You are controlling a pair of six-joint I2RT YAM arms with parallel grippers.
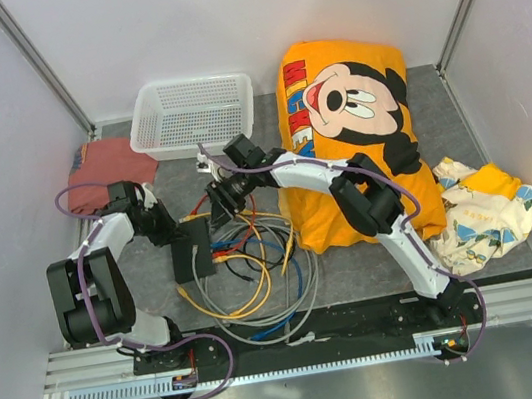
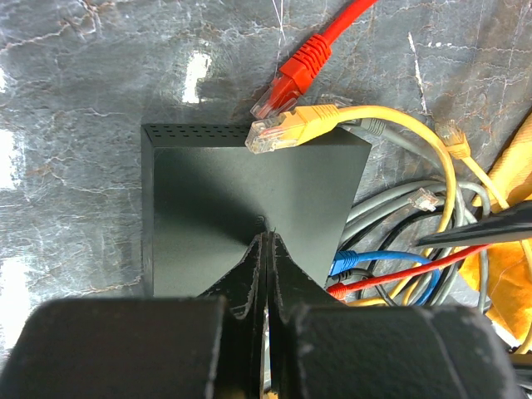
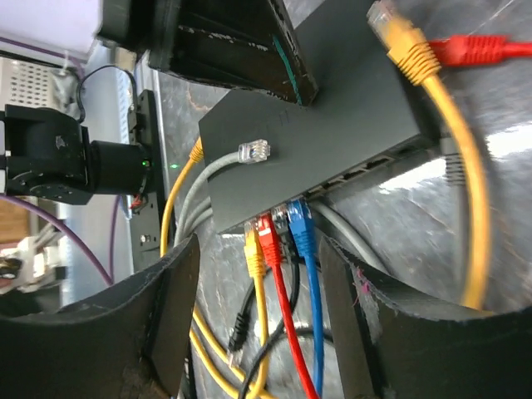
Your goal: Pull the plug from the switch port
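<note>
Top view, left arm: folded close to its base, forearm reaching inward, left gripper (image 1: 168,231) down at the far end of the switch (image 1: 192,256).
Top view, right arm: stretched from its base across the orange cartoon-print pillow (image 1: 352,135), wrist bent down, right gripper (image 1: 218,202) just beyond the switch.
Top view, switch: flat black box on the grey table (image 1: 456,119), left of centre, with a cable tangle (image 1: 258,277) spreading from its right side; a white basket (image 1: 191,110) stands behind it.
Left wrist view, end effector: fingers pressed together with no gap, tips resting on the switch's top face (image 2: 216,183).
Left wrist view, switch: matte black with a perforated far edge; a loose yellow plug (image 2: 278,131) lies on its far corner, a loose red plug (image 2: 287,83) just beyond.
Right wrist view, end effector: the right gripper (image 3: 259,253) has its jaws standing wide, one finger on each side of the port row, gripping nothing.
Right wrist view, switch: its side face (image 3: 332,141) carries the seated yellow plug (image 3: 252,249), seated red plug (image 3: 268,237) and seated blue plug (image 3: 301,224) side by side; a loose grey plug (image 3: 253,151) lies on top.
</note>
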